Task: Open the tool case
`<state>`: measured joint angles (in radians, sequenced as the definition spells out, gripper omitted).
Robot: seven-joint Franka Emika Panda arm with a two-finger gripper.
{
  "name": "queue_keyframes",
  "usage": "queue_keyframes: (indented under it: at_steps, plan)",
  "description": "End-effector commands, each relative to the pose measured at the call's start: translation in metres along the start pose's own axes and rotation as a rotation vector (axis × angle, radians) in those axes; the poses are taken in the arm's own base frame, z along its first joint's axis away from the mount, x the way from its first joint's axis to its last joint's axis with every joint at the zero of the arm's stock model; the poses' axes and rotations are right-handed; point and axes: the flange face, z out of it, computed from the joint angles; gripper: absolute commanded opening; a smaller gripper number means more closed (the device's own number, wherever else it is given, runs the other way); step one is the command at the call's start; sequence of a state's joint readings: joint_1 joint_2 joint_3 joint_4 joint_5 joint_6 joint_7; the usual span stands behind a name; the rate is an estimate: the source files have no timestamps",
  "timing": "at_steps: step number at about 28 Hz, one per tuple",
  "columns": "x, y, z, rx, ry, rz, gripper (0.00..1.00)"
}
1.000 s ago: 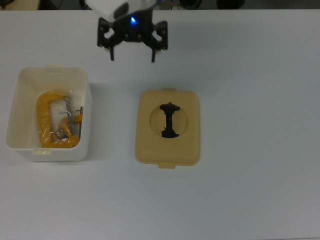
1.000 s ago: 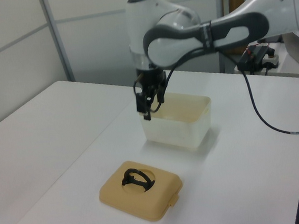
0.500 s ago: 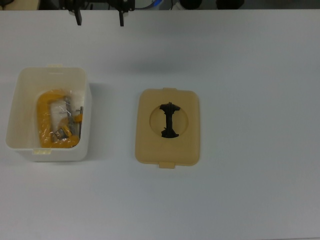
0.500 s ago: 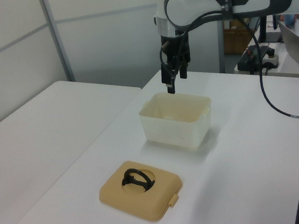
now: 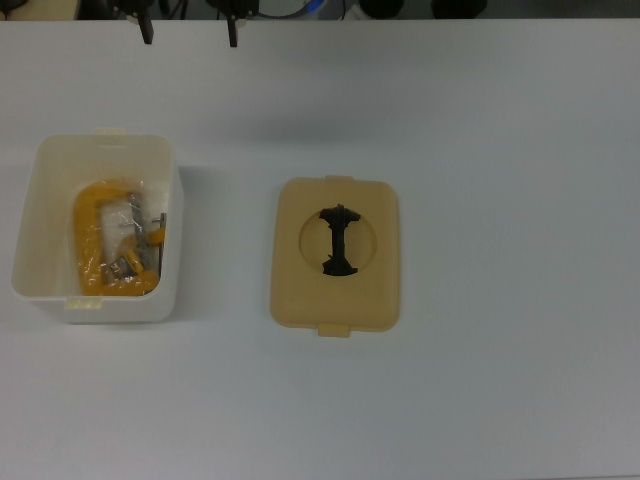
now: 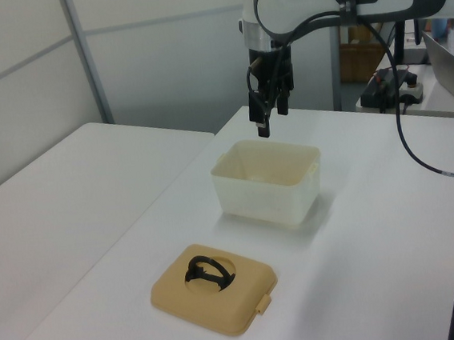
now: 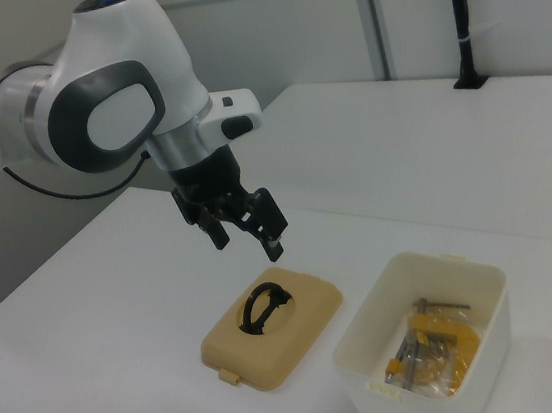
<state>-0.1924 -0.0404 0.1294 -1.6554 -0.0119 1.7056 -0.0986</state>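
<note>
The tool case stands open. Its white box point(image 5: 30, 240) sits at the top view's left and holds a yellow clamp point(image 5: 100, 215) and bagged metal parts. The mustard-yellow lid point(image 5: 335, 295) lies flat on the table to the right of the box, apart from it, its black handle point(image 5: 337, 240) in the round recess. My gripper point(image 5: 190, 36) is open and empty, at the top view's upper edge. In the left view the gripper point(image 6: 271, 119) hangs above the far side of the box point(image 6: 268, 198). In the right view the gripper point(image 7: 248, 242) hovers well above the lid point(image 7: 301, 329).
The white table point(image 5: 500, 150) spreads wide around both parts. In the left view a black cable point(image 6: 407, 161) trails over the table's far right, with a metal post point(image 6: 86, 59) and wall panels behind.
The gripper has risen and swung from near the lid toward the top view's upper left, ending above the box's far side. Box and lid have not moved.
</note>
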Motion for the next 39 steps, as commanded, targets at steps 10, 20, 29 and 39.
queue_keyframes:
  at_steps: [10, 20, 29, 39]
  plan:
    - [-0.0049, -0.0015, -0.0173, 0.018, 0.008, 0.026, 1.0]
    - [-0.0057, 0.0048, -0.0197, 0.018, -0.011, 0.032, 1.0]
    - [-0.0041, -0.0019, -0.0182, 0.019, -0.012, 0.033, 1.0]
    - [-0.0033, -0.0008, -0.0172, 0.02, -0.014, 0.039, 1.0]
